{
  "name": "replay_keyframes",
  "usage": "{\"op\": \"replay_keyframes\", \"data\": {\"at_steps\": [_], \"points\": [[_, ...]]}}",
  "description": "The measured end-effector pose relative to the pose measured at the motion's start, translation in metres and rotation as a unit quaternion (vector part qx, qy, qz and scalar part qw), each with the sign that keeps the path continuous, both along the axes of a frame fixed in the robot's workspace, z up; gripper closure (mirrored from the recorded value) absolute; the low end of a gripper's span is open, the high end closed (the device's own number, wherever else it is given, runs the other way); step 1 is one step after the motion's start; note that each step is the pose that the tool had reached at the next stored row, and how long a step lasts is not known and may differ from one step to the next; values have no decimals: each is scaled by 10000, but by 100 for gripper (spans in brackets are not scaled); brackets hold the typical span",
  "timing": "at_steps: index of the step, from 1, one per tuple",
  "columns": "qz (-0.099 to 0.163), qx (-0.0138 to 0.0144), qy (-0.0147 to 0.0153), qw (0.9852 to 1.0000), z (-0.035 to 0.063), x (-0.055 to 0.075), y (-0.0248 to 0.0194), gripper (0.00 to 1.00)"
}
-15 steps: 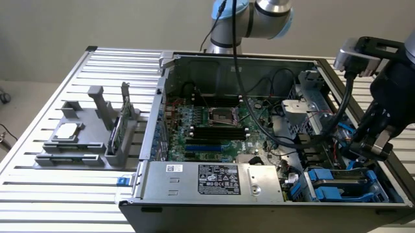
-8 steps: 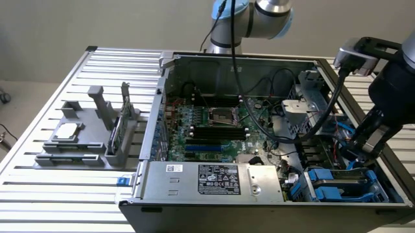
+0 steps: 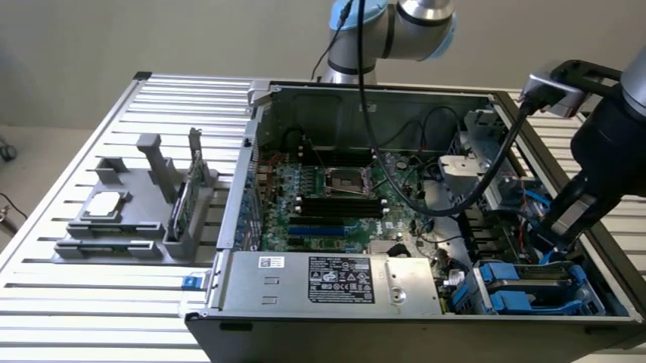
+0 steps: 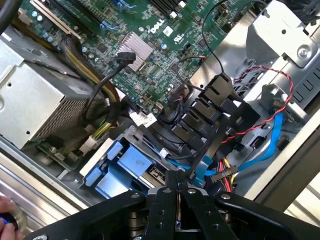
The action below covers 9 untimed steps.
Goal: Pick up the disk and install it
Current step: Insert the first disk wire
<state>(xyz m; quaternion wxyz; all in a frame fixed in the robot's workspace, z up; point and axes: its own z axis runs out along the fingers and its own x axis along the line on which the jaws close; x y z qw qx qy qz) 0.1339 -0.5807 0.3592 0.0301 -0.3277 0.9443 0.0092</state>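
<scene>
Bright blue carrier rails sit in the drive bay at the open computer case's near corner, on the exterior view's right. In the wrist view the same blue carrier lies just beyond my fingertips, and the disk's silver body is too hidden to make out. My gripper hangs inside the case just above that bay. In the wrist view the gripper has its two dark fingers pressed together with nothing visible between them.
The green motherboard fills the case floor, with the grey power supply along the near side. Black, red and blue cables crowd the bay. A grey fixture holding a small silver chip stands on the slatted table.
</scene>
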Motion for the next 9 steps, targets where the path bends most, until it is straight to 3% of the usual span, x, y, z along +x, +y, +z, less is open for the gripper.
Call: {"op": "replay_keyframes", "data": {"at_steps": [5,9], "points": [[-426,7,0,9991,-28,0,0,89],[-769,11,0,9970,-51,0,0,89]]}}
